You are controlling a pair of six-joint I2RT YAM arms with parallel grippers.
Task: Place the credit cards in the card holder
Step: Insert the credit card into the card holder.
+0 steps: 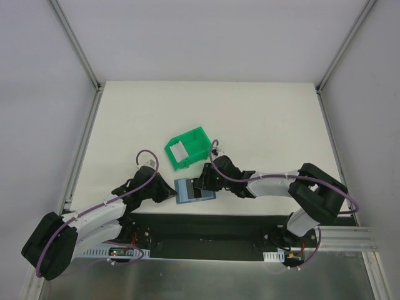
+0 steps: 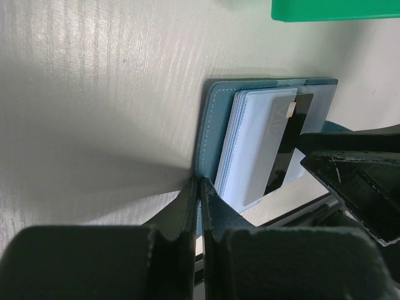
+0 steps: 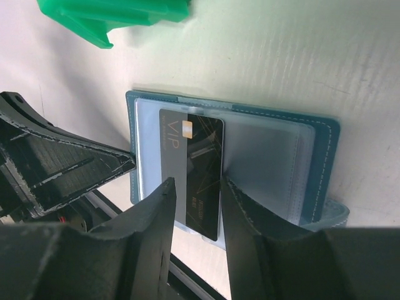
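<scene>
The teal-blue card holder [image 1: 192,189] lies open at the table's near edge, pale blue pockets up. My left gripper [image 1: 169,193] is shut on its left edge, the teal rim pinched between the fingertips in the left wrist view [image 2: 200,185]. A dark card [image 3: 203,169] with a grey "VIP" stripe lies on the card holder [image 3: 281,156], its near end sticking out past the pocket. My right gripper [image 3: 195,190] is open, its fingers at that card's right edge. The dark card [image 2: 289,147] also shows in the left wrist view. A pale card-like piece [image 1: 179,152] lies in the green bin. No tan-gold card is in view.
The green plastic bin [image 1: 194,142] stands just behind the card holder, tipped toward it. The table's near edge and a black rail [image 1: 206,222] run right below the card holder. The two grippers are close together over it.
</scene>
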